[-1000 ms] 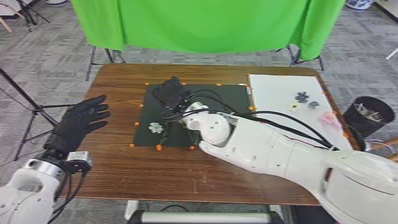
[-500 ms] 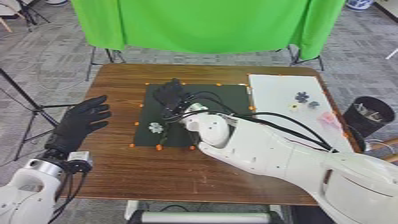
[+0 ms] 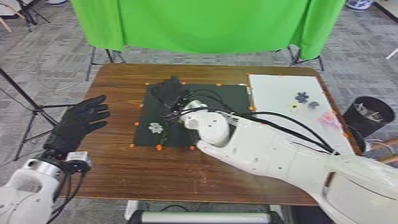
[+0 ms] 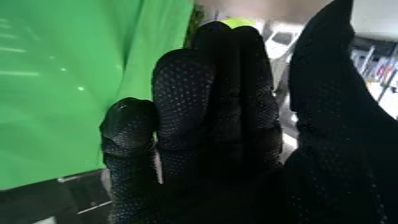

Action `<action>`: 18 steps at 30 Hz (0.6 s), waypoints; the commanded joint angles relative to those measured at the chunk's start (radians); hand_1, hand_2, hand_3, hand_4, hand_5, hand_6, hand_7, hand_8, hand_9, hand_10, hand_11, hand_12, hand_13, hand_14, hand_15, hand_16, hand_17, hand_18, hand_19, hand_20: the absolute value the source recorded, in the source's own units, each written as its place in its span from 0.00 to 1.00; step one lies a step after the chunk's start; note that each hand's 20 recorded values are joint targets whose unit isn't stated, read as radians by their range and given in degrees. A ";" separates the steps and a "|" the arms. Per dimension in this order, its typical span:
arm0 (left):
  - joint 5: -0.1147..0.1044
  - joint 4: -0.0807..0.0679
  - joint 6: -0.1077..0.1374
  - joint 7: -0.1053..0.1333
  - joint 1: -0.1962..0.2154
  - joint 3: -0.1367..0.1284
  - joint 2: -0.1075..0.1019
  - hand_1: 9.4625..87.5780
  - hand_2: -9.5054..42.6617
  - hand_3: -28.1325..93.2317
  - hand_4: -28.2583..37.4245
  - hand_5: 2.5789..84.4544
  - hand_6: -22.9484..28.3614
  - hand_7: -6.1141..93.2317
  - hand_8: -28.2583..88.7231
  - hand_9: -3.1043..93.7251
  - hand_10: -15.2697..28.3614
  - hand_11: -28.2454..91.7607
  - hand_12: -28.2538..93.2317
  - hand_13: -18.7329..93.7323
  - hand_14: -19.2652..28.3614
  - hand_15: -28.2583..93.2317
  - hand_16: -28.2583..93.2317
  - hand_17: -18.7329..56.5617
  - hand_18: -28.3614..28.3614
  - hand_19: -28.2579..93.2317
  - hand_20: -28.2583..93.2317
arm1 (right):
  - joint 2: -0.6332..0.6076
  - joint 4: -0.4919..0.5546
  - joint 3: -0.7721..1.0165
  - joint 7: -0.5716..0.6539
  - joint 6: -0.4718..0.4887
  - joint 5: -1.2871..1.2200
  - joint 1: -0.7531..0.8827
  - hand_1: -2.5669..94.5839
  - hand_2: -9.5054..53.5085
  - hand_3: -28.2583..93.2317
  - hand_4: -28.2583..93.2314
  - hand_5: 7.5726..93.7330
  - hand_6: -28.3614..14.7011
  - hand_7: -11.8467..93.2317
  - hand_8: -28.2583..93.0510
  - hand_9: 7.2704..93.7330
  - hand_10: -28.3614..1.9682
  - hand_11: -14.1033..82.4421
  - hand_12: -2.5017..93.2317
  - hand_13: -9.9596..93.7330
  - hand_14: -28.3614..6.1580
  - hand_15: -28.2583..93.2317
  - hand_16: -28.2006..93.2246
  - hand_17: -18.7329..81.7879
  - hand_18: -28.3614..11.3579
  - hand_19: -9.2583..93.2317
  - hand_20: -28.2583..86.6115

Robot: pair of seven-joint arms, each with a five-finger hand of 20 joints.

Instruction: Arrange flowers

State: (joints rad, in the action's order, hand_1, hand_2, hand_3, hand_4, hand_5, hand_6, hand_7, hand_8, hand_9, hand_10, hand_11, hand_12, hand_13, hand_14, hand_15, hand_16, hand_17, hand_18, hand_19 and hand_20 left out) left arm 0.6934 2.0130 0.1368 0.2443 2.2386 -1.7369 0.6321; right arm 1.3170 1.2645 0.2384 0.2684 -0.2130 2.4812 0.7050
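Most at risk of causing trouble is the biggest mover over the worktop (image 3: 160, 175), the white right arm (image 3: 266, 155): it reaches over the near-right part, and a low swing back towards the right edge could sweep across the white sheet (image 3: 275, 90) and scatter what lies there. The dark mat (image 3: 236, 95), left of the worktop's middle, could be dragged askew if the glove presses on it. The left hand (image 3: 83, 120), by the left edge, has its fingers extended and poses little threat. The right hand (image 3: 169, 95), above the mat's far-left part, has straight fingers mostly side by side, thumb apart; whether a stem is caught there I cannot tell. Coming down flat, it could crush petals. The pink flower (image 3: 330, 118), near the right edge, might be knocked off; the dark flowers (image 3: 302, 96) and small yellow flower (image 3: 294, 106) lie close enough to be grabbed together. The pale flower (image 3: 155, 128), on the mat's near-left part, could be nudged by the wrist.

Against the earlier frame, the arm differs only slightly, the right hand stays over the same patch, and every visible flower keeps its place.
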 commanded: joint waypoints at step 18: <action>-0.008 0.033 0.015 0.005 0.138 -0.061 0.071 0.23 0.03 0.80 0.06 0.31 0.52 0.32 0.13 0.26 0.62 0.49 0.36 0.32 0.68 0.55 0.23 0.15 0.88 0.63 0.32 | -0.467 0.420 0.632 -0.038 0.167 0.045 0.434 0.31 0.00 0.95 0.00 0.37 0.61 0.54 0.06 0.41 0.54 0.54 0.26 0.61 0.61 0.71 0.37 0.44 0.26 0.89 0.58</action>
State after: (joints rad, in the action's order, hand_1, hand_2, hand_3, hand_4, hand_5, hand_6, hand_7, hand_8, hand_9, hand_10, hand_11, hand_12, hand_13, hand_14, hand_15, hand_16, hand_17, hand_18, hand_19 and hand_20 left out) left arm 0.6880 2.0404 0.1494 0.2590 2.3586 -1.7989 0.6880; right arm 1.0263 1.6525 0.7449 0.1679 -0.0704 2.5283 0.9905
